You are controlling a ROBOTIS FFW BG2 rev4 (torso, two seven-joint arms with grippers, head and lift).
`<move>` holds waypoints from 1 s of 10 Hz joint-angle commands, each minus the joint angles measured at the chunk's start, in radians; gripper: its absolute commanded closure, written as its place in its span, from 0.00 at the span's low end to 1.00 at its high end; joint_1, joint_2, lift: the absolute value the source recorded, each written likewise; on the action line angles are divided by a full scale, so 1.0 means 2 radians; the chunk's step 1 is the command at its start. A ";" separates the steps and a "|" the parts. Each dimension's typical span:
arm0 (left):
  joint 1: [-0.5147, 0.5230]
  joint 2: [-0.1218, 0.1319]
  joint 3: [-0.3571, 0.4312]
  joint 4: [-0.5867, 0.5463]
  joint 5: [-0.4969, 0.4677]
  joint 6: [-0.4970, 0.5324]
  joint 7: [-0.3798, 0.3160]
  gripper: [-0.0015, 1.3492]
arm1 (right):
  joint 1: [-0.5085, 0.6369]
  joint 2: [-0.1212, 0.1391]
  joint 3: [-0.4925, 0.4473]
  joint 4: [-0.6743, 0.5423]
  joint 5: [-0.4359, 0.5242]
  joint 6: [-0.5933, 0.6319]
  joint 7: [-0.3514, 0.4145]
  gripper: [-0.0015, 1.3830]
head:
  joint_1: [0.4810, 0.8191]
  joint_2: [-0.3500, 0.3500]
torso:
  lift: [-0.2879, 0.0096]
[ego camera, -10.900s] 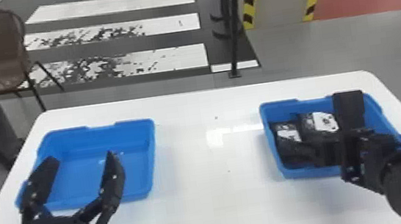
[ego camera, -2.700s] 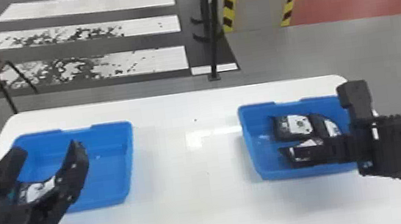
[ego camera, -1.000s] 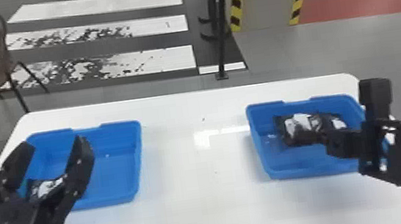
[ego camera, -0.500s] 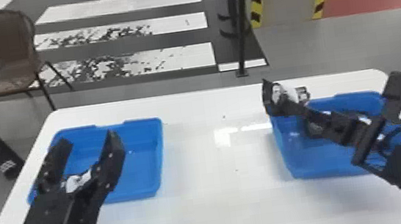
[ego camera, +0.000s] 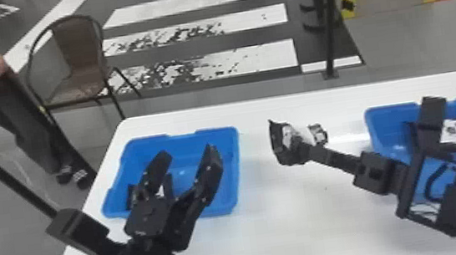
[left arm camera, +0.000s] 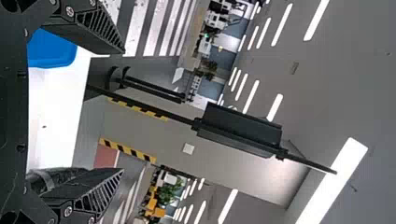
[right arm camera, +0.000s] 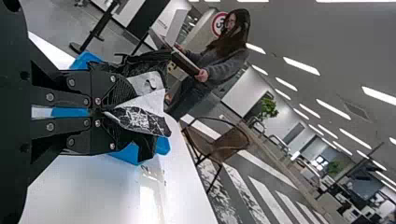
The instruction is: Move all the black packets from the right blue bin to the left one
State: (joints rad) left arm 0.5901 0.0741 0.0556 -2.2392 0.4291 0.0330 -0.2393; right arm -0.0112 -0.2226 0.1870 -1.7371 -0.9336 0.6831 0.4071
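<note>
Shows the two ribbed black fingers of the left end effector spread well apart. Takes in part of a blue bin behind one finger, and a white counter near the end effector's base. Has a dark crinkled thing by the other finger, too hidden to name. Farther off, ahead of the end effector and between the fingertips, gives a dark post with a black box, then ceiling lights.
</note>
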 commanded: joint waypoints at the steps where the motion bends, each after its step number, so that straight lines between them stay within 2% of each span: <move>1: -0.003 0.002 -0.005 -0.003 -0.002 0.025 -0.001 0.11 | -0.008 -0.003 0.033 0.004 -0.003 -0.007 0.000 0.80 | 0.63 0.84 | 0.50; 7: -0.020 0.012 -0.023 -0.003 0.000 0.083 -0.012 0.11 | -0.034 -0.008 0.098 0.010 -0.035 -0.019 -0.004 0.80 | 0.63 0.91 | 0.50; 10: -0.021 0.012 -0.020 -0.003 0.001 0.101 -0.015 0.11 | -0.039 -0.011 0.124 0.013 -0.048 -0.020 -0.005 0.80 | 0.63 0.92 | 0.50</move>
State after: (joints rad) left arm 0.5471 0.0990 0.0147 -2.2445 0.4306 0.2331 -0.2700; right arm -0.0871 -0.2426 0.4236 -1.7128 -1.0234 0.6429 0.3973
